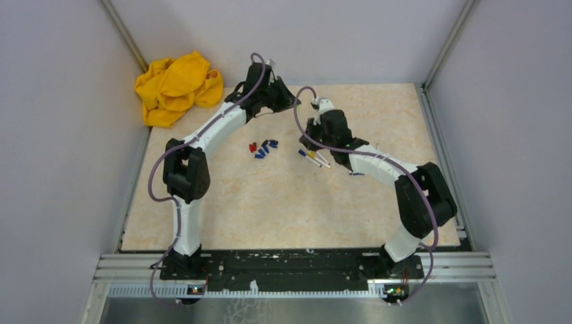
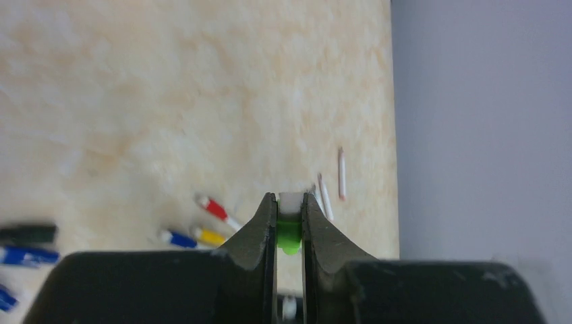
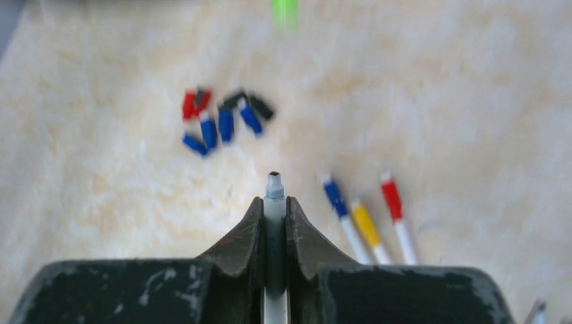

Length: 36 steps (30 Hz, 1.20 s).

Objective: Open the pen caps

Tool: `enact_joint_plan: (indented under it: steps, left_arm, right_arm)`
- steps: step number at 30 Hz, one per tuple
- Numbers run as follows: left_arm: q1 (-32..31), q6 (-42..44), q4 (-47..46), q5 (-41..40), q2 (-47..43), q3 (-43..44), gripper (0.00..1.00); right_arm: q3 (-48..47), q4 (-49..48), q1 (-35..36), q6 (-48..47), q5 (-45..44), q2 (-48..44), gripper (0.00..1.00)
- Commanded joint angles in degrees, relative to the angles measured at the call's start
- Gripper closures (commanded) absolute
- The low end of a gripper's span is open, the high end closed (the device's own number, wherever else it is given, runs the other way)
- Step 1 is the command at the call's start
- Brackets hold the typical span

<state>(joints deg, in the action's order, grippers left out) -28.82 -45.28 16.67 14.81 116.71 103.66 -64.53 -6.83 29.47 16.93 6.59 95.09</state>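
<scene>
The left wrist view is showing the left gripper (image 2: 289, 206) pinching a green cap (image 2: 289, 235), while the right wrist view is showing the right gripper (image 3: 274, 202) clamping a bare-tipped white barrel (image 3: 274, 189). Only the top view is showing both grippers hovering close together beyond the loose caps (image 1: 264, 148) lying on the table (image 1: 270, 209)

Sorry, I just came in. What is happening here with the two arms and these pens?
Two robot arms are uncapping pens. The left gripper is shut on a green cap, and the right gripper is shut on a white pen barrel whose tip is bare; the two are apart. Loose caps lie heaped on the table, with three pens nearby, not yet uncapped.
</scene>
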Motion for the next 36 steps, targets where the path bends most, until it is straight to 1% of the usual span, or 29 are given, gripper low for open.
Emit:
enact_joint_plan:
  steps: [1, 5, 7, 8, 12, 14, 19, 22, 25, 28, 32, 36]
  left_arm:
    - [6.01, 0.64, 2.82, -11.75, 5.88, 9.88, 1.00]
    - [6.05, 1.51, 4.85, -14.27, 8.57, 13.72, 1.00]
    - [6.07, 2.03, 5.03, -14.28, 8.83, 13.62, 1.00]
    - [6.00, 2.31, 5.18, -16.19, 8.44, 12.91, 1.00]
    - [5.01, 4.99, 4.22, -19.73, 3.41, 4.82, 1.00]
    - [4.43, 5.48, 3.81, -20.77, 0.71, -1.06, 1.00]
    - [2.55, 5.56, 2.56, -23.60, -5.34, -16.33, 1.00]
    - [1.86, 5.05, 2.14, -23.88, -7.43, -22.01, 1.00]
    - [1.05, 4.56, 2.05, -24.16, -8.46, -25.31, 1.00]
    - [0.41, 4.18, 1.62, -24.75, -8.88, -27.44, 0.97]
    - [-0.07, 4.04, 1.57, -24.76, -8.23, -28.06, 0.95]
    - [-0.44, 4.25, 2.08, -25.56, -8.02, -27.99, 0.86]
  right_arm:
    - [8.98, 1.92, 2.17, 2.63, 0.54, -7.35, 1.00]
    - [10.66, 1.79, 2.17, 2.85, -0.45, -9.05, 1.00]
    - [11.26, 1.37, 2.17, 2.91, -1.03, -9.71, 1.00]
    - [11.25, 1.73, 2.17, 2.81, -1.96, -10.39, 1.00]
    - [8.81, 6.44, 1.72, 0.50, -7.64, -12.27, 1.00]
    - [7.53, 9.47, 0.67, -0.40, -10.94, -12.30, 1.00]
    - [6.79, 12.68, -2.15, -1.10, -14.57, -10.95, 1.00]
    - [6.88, 13.32, -2.71, -1.40, -16.54, -9.62, 1.00]
    - [7.09, 13.47, -3.18, -1.60, -17.75, -7.78, 1.00]
    - [7.39, 13.05, -3.49, -2.00, -18.80, -5.89, 1.00]
    - [7.76, 12.79, -4.47, -2.09, -19.81, -4.14, 1.00]
    - [8.07, 12.85, -5.34, -2.11, -20.26, -2.77, 1.00]
